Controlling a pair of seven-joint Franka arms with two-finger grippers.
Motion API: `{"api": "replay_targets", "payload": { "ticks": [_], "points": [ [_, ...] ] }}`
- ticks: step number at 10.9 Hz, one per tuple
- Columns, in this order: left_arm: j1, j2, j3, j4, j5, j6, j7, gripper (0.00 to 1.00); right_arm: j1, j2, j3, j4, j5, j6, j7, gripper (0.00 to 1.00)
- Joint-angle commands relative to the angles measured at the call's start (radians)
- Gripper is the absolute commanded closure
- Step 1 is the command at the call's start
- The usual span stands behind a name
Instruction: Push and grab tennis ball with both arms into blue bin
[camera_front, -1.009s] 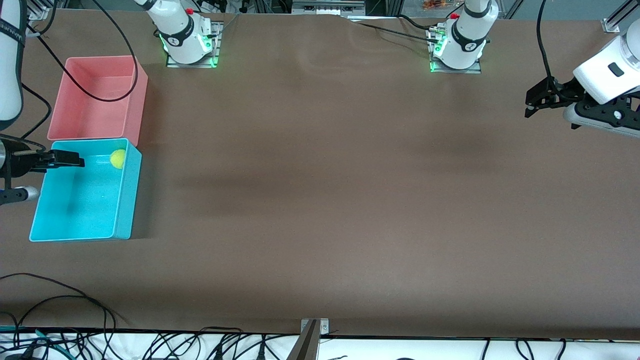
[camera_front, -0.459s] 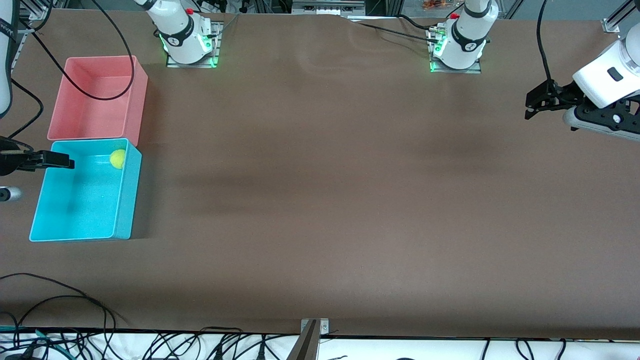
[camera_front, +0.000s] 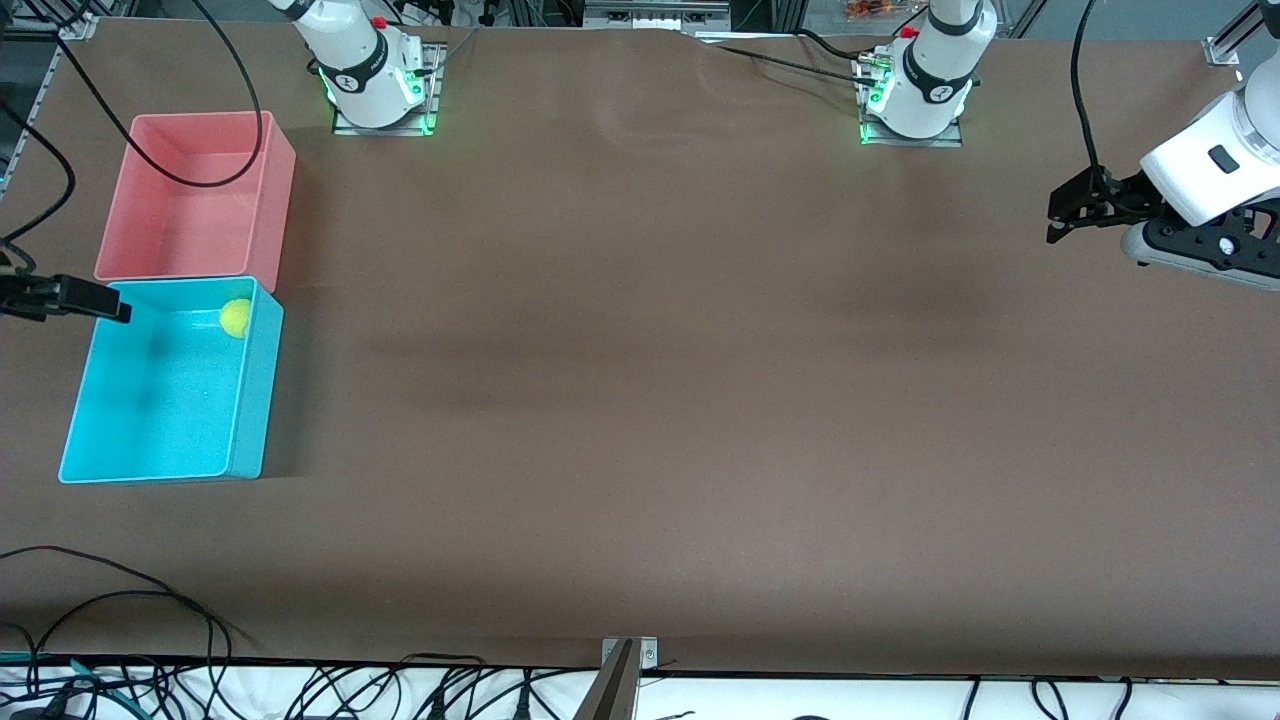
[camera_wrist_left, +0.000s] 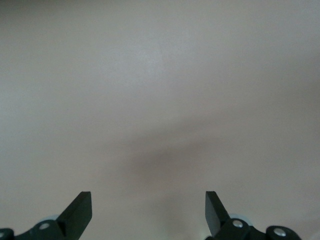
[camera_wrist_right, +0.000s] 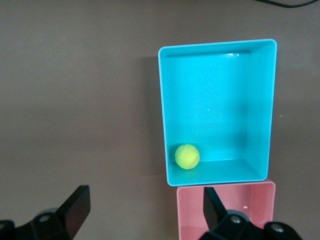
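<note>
Looking at the ball (camera_front: 235, 318), you are seeing it lying inside the blue bin (camera_front: 252, 390), in the corner next to the pink bin (camera_front: 275, 200), so the drop looks finished and you are in the wrap-up step. Your right gripper (camera_front: 90, 300) is hanging released and empty over the bin's rim at the tabletop's edge on the right arm's end. Your left gripper (camera_front: 1062, 212) is waiting released and empty over bare tabletop (camera_front: 650, 400) at the left arm's end. I am judging that the next move is calling only for parking both arms clear. The ball is showing as small, fuzzy, yellow-green, touching the bin wall.
</note>
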Motion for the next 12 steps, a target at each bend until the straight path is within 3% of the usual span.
{"api": "replay_targets", "payload": {
  "ticks": [1,3,8,12],
  "points": [
    [0.007,0.01,0.002,0.022,-0.014,-0.009,0.023,0.0,-0.001,-0.237,0.044,-0.334,-0.004,0.192,0.179,0.0],
    [0.007,0.01,0.002,0.024,-0.016,-0.009,0.023,0.0,0.002,-0.294,0.06,-0.391,-0.004,0.197,0.193,0.0],
    [0.007,0.01,0.002,0.024,-0.014,-0.009,0.023,0.0,0.05,-0.31,0.055,-0.37,-0.005,0.16,0.184,0.0],
    [0.007,0.011,0.002,0.022,-0.014,-0.009,0.023,0.0,0.105,-0.299,0.012,-0.339,-0.01,0.134,0.181,0.0]
  ]
}}
